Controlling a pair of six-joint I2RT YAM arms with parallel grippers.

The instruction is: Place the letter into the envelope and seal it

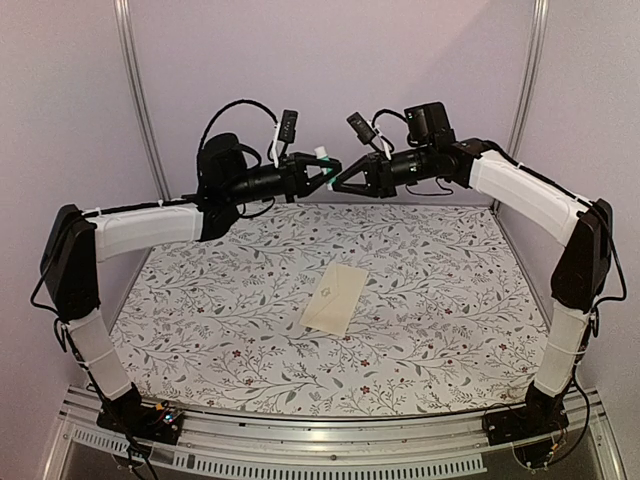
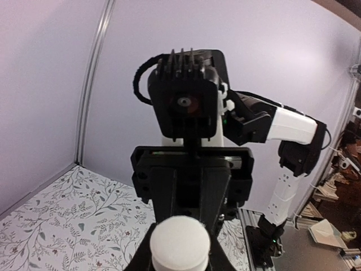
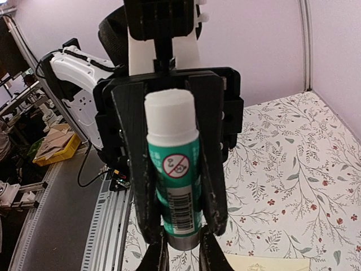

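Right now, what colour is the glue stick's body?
Glue stick body: green; clearest in right wrist view.

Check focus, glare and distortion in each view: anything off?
Top external: evenly lit, glare on the front rail. Left wrist: the glue stick, up close, is blurred and washed out, the corner post bowed. Right wrist: its label reads crisp.

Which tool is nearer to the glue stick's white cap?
Left. The white cap is right by the fingers of the left tool; the right tool is at the opposite, barcoded end.
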